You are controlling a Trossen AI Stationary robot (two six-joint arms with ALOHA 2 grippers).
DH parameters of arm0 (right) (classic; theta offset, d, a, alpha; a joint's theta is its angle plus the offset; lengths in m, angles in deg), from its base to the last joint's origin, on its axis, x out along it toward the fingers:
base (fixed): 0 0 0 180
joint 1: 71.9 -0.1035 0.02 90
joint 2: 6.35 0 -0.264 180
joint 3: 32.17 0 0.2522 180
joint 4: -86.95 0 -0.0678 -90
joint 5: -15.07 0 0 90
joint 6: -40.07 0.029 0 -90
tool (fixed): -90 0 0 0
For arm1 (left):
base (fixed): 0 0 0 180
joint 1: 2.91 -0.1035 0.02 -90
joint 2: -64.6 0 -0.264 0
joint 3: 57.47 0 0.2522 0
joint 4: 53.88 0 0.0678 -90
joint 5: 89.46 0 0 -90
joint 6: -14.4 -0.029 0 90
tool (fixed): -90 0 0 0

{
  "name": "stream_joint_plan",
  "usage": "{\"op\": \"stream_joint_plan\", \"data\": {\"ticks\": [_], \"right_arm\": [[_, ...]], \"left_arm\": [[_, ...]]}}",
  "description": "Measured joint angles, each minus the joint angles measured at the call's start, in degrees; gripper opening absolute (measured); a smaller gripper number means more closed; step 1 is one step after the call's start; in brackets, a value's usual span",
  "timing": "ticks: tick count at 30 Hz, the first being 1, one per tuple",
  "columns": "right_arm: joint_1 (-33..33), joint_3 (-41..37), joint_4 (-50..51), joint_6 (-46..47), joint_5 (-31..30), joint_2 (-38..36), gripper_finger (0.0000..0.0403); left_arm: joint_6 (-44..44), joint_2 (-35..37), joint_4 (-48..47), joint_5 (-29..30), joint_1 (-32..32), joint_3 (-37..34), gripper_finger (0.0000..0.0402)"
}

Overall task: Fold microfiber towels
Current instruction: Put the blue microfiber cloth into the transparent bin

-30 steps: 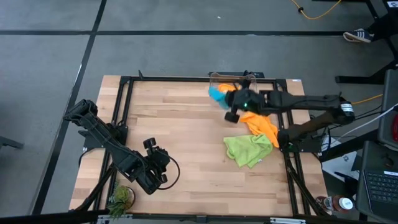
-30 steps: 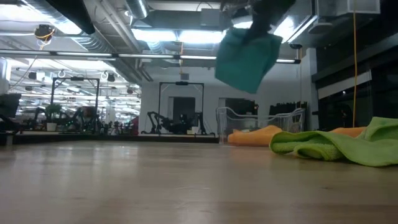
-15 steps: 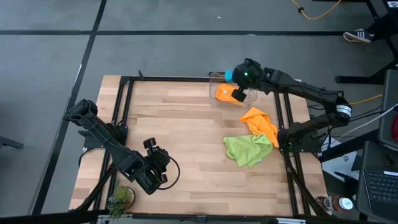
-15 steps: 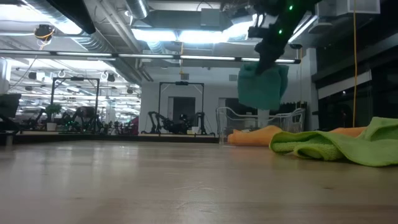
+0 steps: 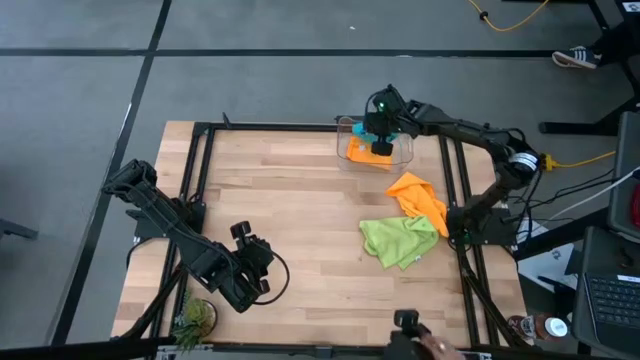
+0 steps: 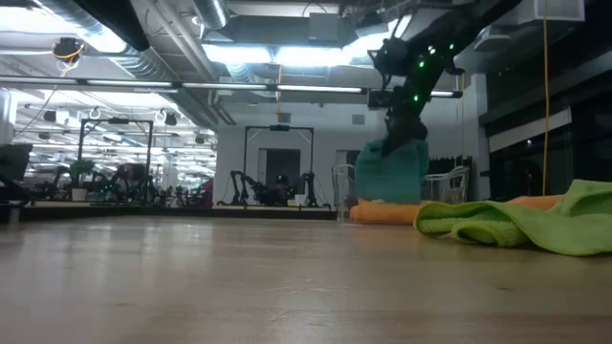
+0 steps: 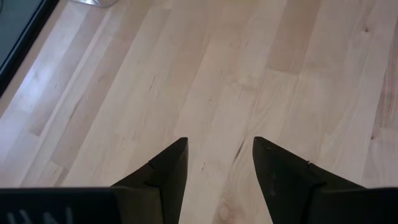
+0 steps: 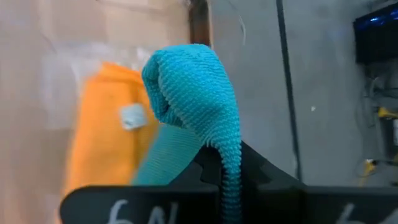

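My right gripper (image 5: pixel 379 122) is over the clear plastic bin (image 5: pixel 343 140) at the table's far edge, shut on the teal-blue towel (image 6: pixel 390 172). One orange towel (image 5: pixel 364 151) lies in the bin; it also shows in the right wrist view (image 8: pixel 102 143) with a white label. A second orange towel (image 5: pixel 418 194) lies crumpled on the table, and the lime green towel (image 5: pixel 398 240) lies crumpled just nearer. My left gripper (image 7: pixel 216 163) is open and empty above bare wood at the table's near left (image 5: pixel 250 272). My right gripper pinches a bunched fold of the teal-blue towel (image 8: pixel 214 134) between its two fingers, several layers gathered together. The fingers come from above, pointing down. The towel hangs slack below them, and its lower end (image 6: pixel 387 194) reaches down into the bin by the orange towel.
A small green plant (image 5: pixel 195 318) stands at the near left corner. A person's hand (image 5: pixel 432 347) with a dark object (image 5: pixel 405 322) shows at the near edge. Bare wood spans the table's middle and left (image 5: pixel 280 200). A black frame (image 5: pixel 200 135) borders the table.
My right gripper has carried the teal-blue towel from above the table beside the orange towel toward the far edge and over the bin, then down. The towel, which hung high and clear, now hangs with its lower end inside the bin. A hand has appeared at the near edge.
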Motion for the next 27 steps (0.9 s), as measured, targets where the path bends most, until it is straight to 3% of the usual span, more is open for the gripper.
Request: {"op": "stream_joint_plan", "data": {"ticks": [7,17,27], "right_arm": [[3.8,1.4,-4.7,-8.8,-2.9,1.7,0.001],[4.3,5.1,-1.2,-8.8,3.9,1.7,0.001],[4.5,3.9,0.0,-8.9,1.9,1.8,0.001]], "left_arm": [[0.1,0.0,0.0,0.0,0.0,0.0,0.0173],[0.1,0.0,0.0,0.0,-0.3,0.0,0.0173],[0.1,0.0,0.0,0.0,-0.3,0.0,0.0173]]}}
